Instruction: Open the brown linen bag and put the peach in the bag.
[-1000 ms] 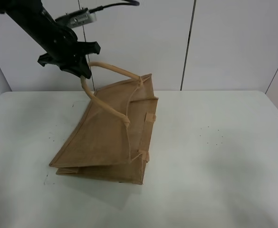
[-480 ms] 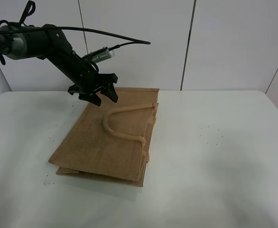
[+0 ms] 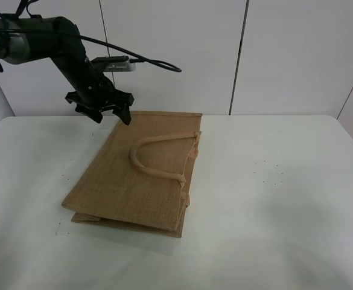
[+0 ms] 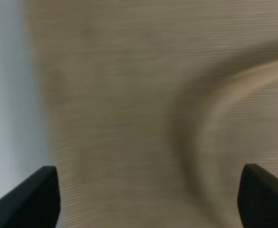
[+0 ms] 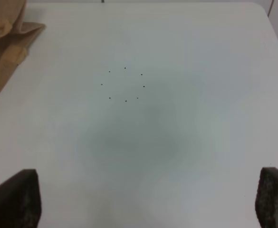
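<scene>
The left pincer [image 3: 111,116] is hanging with its two black fingers spread wide and gripping nothing. Its tips are pointing down at the far corner of the bag [image 3: 137,178], which is lying flat and folded on the table [image 3: 285,205]. From this pincer the bag is stretching away toward the near side of the table, below and in front of the fingertips. The tips are not touching the cloth. In its own wrist view the left pincer [image 4: 148,204] is showing the blurred tan weave of the bag [image 4: 115,95] filling the gap between the fingers [image 4: 34,199]. A pale strip of table [image 4: 5,95] is running past the outside of one finger, and the curve of the handle [image 4: 243,109] is lying nearer the other. That handle [image 3: 158,158] is lying as a flat loop on the bag's upper face, just beyond the pincer and clear of it. A black cable [image 3: 146,59] is trailing off behind the pincer's arm. The right pincer [image 5: 143,202] is likewise standing wide apart and empty, hovering over the table [image 5: 177,142]. A small ring of dark dots [image 5: 124,84] is sitting ahead of its fingertips. A corner of the bag [image 5: 1,52] is showing well off to one side, apart from both fingers.
</scene>
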{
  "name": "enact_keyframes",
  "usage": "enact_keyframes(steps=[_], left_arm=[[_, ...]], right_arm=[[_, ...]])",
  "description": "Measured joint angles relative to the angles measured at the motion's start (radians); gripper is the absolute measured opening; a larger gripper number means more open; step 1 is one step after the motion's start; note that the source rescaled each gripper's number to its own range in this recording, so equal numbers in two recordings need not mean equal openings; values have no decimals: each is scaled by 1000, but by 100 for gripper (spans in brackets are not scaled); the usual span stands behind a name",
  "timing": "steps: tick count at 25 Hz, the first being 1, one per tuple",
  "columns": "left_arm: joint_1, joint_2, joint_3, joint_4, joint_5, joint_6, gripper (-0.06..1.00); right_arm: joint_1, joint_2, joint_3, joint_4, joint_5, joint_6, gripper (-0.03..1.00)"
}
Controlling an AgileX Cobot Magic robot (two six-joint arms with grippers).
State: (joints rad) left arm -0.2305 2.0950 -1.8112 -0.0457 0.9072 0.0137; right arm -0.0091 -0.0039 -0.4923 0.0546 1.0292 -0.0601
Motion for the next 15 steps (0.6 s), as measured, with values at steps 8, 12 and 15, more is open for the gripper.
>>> enact_keyframes(steps=[8,12,15], left_arm=[[181,0,0,46,95,-41,100],[229,-5,0,23,114,-25,100],[231,-31,0,5,116,-14,100]], right_arm=[[0,0,0,-25,0,28,100],[0,0,0,-33,0,44,100],[0,0,2,-33,0,44,100]])
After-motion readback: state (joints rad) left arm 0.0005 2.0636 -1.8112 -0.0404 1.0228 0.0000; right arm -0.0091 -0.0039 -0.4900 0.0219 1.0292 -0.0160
